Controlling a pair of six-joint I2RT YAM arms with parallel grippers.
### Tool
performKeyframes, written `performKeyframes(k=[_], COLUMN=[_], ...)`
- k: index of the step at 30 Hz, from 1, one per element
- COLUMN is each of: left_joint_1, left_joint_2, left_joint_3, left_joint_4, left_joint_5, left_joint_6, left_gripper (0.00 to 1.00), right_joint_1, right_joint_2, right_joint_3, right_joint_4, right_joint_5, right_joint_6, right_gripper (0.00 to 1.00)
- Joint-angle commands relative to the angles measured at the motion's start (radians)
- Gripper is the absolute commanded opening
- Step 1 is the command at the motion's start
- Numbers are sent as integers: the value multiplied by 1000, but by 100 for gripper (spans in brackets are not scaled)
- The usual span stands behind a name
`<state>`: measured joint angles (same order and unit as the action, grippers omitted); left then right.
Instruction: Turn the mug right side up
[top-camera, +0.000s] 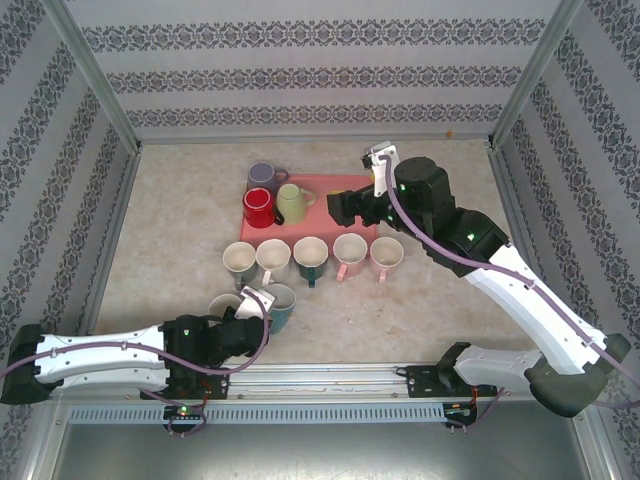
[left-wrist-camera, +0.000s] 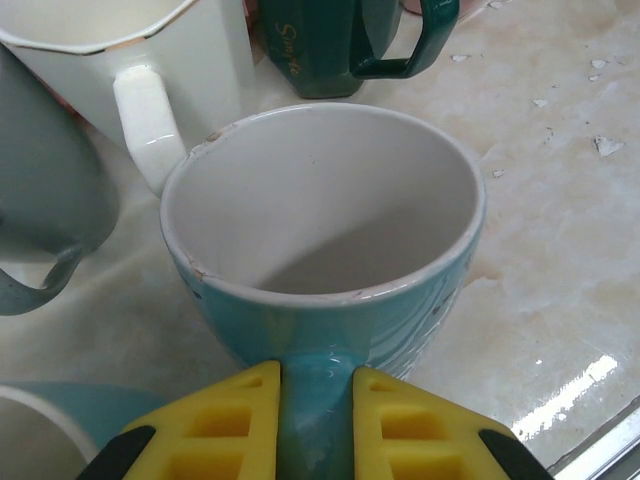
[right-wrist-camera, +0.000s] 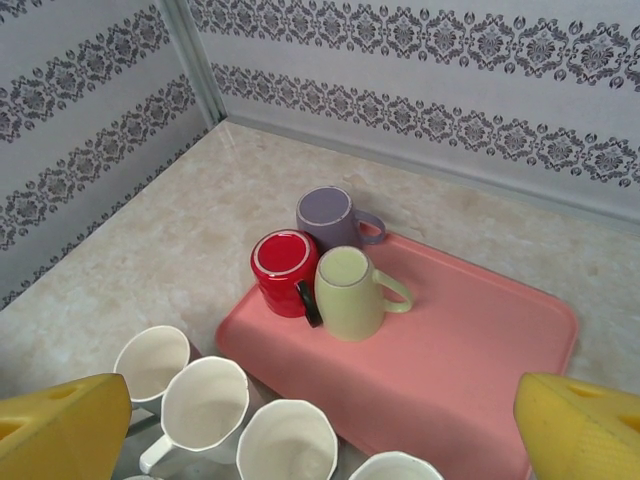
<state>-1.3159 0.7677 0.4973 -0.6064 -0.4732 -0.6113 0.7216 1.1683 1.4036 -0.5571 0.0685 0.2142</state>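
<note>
The left pincer (left-wrist-camera: 317, 388) was closed tight on the handle of a pale turquoise mug (left-wrist-camera: 320, 200), one yellow finger (left-wrist-camera: 225, 415) on each side of it. The mug was right side up with its white inside showing. I couldn't tell whether its base rested on the surface (left-wrist-camera: 560, 250) or hung just above it. From overhead, the left pincer (top-camera: 255, 298) and the turquoise mug (top-camera: 282, 300) were near the front of the surface (top-camera: 170, 230), just in front of a row of five upright mugs (top-camera: 309, 253), and a pale blue mug with a white inside (top-camera: 225, 303) sat just to their left. Up close, a white mug with a thick handle (left-wrist-camera: 150, 60), a dark green mug (left-wrist-camera: 340, 40) and a grey-blue one (left-wrist-camera: 40, 190) crowded in behind the held mug.

The right pincer (top-camera: 345, 208) hung over the right part of the pink tray (top-camera: 318, 222) with its jaws spread wide and nothing in them. In its own camera the right pincer (right-wrist-camera: 320, 430) looked down on the tray (right-wrist-camera: 470, 340). Three mugs stood upside down at the tray's far left corner. The purple mug (right-wrist-camera: 325, 215) was farthest back, and the red mug (right-wrist-camera: 285, 265) and pale green mug (right-wrist-camera: 345, 290) stood side by side in front of it, all three close together.
</note>
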Motion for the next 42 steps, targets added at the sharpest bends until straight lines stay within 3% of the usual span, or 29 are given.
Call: performKeyframes(k=[1, 11, 42], left_joint_1=[-14, -15, -16], left_joint_2=[-14, -11, -19], left_joint_3=[-5, -5, -13], left_joint_4=[-41, -51, -94], left_joint_5=[-13, 4, 89], left_joint_6=[-21, -39, -119], left_gripper=[15, 23, 34], right_joint_1=[-11, -13, -19], right_joint_2=[-18, -32, -44], right_joint_3=[-12, -18, -25], right_joint_4=[31, 28, 25], right_joint_5=[-14, -12, -20], right_joint_6=[16, 22, 1], right_gripper=[98, 98, 98])
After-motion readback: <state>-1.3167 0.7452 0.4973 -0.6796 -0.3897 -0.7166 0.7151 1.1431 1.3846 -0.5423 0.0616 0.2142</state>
